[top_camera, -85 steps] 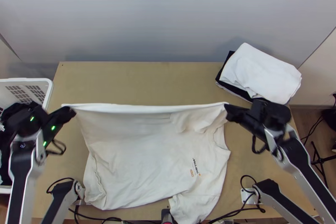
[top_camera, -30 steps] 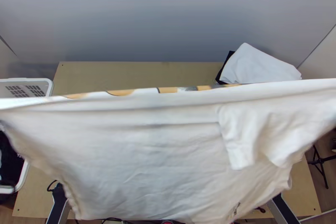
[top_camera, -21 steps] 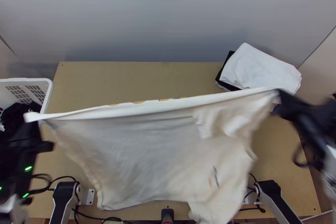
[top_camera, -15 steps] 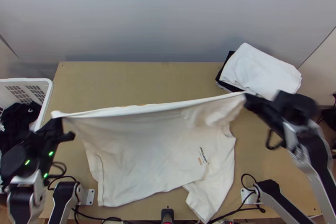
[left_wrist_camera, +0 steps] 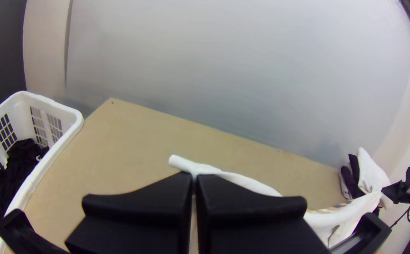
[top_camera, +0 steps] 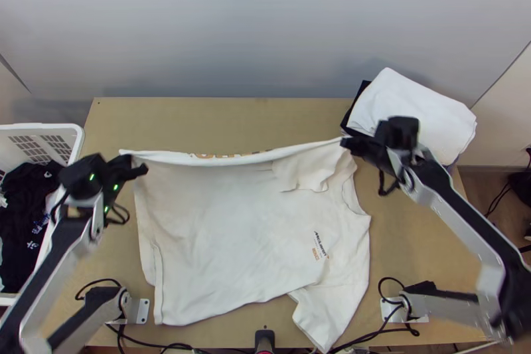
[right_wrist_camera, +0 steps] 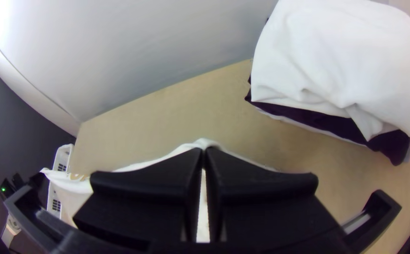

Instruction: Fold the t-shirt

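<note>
In the top view my left gripper is at the shirt's far left corner, my right gripper at its far right corner. The white t-shirt hangs between them by a raised, slightly sagging edge, its lower part lying toward the table's near edge, one sleeve at the near right. Dark print shows on its near right part. In the left wrist view my left gripper is shut on the t-shirt, a short end sticking out past the tips. In the right wrist view my right gripper is shut on the t-shirt.
A pile of folded cloths, white on top and dark beneath, stands at the table's far right corner, close to my right gripper. A white basket with dark clothes stands at the left. Bare wooden table stretches beyond the shirt.
The shirt was lifted high and wide toward the camera, then lowered. Since half a second ago both grippers have moved up the picture and closer together, carrying the held edge farther from the near side.
</note>
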`<state>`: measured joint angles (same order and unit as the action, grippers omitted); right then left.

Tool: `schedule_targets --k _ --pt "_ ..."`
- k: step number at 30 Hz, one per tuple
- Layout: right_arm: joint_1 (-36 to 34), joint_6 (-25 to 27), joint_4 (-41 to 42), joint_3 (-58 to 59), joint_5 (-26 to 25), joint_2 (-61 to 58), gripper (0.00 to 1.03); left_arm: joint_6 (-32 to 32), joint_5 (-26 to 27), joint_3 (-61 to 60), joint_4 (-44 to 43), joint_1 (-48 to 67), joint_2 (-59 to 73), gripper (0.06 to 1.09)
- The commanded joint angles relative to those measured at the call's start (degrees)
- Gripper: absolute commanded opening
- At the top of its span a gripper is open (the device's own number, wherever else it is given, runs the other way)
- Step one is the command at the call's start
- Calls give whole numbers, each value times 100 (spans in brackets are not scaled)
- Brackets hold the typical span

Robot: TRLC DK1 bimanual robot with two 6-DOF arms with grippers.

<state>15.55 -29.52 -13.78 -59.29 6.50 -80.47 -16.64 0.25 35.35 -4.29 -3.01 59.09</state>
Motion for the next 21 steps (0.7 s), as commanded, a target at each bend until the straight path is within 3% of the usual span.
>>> schedule_targets --k 1,8,21 --pt "-149 34 -257 -1331 0 -1586 3 -129 -8 991 -353 -77 2063 9" --pt "-289 113 -432 -2412 -26 -2632 3 -269 -16 2213 -107 -280 3610 9" --pt "-325 166 -775 -3862 -255 -3696 3 -243 -104 3470 16 -411 4981 9"
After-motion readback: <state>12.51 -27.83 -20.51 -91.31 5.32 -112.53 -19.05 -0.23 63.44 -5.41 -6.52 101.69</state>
